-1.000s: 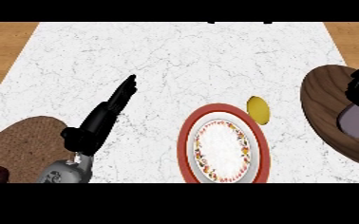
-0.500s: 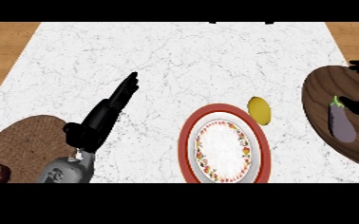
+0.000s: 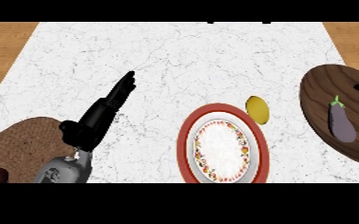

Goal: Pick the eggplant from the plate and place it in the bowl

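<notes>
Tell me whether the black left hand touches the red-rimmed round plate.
Apart. The head view shows bare white marble counter between the left hand and the plate.

left robot hand [image 3: 104, 110]: fingers straight and held together, pointing up and to the right. grey forearm [image 3: 64, 168] enters at the lower left edge.
</notes>
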Motion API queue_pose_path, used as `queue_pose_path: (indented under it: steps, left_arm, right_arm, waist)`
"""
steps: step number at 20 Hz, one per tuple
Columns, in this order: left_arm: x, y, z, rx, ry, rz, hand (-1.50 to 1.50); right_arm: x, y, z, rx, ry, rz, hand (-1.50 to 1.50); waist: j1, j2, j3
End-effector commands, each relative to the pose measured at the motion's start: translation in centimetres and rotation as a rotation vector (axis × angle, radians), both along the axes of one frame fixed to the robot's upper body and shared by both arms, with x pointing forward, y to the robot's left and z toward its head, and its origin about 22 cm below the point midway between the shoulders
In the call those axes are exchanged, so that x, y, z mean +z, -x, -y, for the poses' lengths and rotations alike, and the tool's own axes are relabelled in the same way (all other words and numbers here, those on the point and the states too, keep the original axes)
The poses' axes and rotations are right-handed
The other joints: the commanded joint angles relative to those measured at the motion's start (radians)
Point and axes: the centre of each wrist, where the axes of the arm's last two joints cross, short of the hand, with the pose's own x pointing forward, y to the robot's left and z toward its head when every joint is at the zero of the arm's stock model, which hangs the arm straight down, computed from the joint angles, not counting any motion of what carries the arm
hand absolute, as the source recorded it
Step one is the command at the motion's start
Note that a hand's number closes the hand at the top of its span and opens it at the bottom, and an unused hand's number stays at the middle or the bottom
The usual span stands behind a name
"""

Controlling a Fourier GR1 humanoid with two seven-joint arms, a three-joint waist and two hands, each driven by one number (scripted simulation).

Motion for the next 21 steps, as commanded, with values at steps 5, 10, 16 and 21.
queue_pose_path:
  steps: [5, 10, 16, 21]
  left_arm:
    - [1.0, 0.7, 0.7, -0.004, 0.02, 0.007, 0.0]
    - [0.2, -0.9, 0.6, 0.008, 0.017, 0.016, 0.0]
    - [-0.7, 0.5, 1.0, -0.008, 0.018, 0.001, 0.0]
    - [0.1, 0.6, 0.7, -0.007, 0.005, 0.012, 0.0]
  right_arm:
    - [1.6, 5.1, 7.4, -0.153, -0.192, 0.077, -1.5]
    - [0.8, 11.3, 11.6, -0.222, -0.24, 0.178, -1.5]
    - [1.6, 16.6, 14.4, -0.235, -0.286, 0.204, -1.5]
    - [1.7, 20.2, 15.6, -0.171, -0.31, 0.174, -1.5]
  waist:
    - [0.003, 0.0, 0.0]
    - [-0.003, 0.006, 0.003]
    - [0.011, 0.009, 0.008]
    - [0.006, 0.005, 0.009]
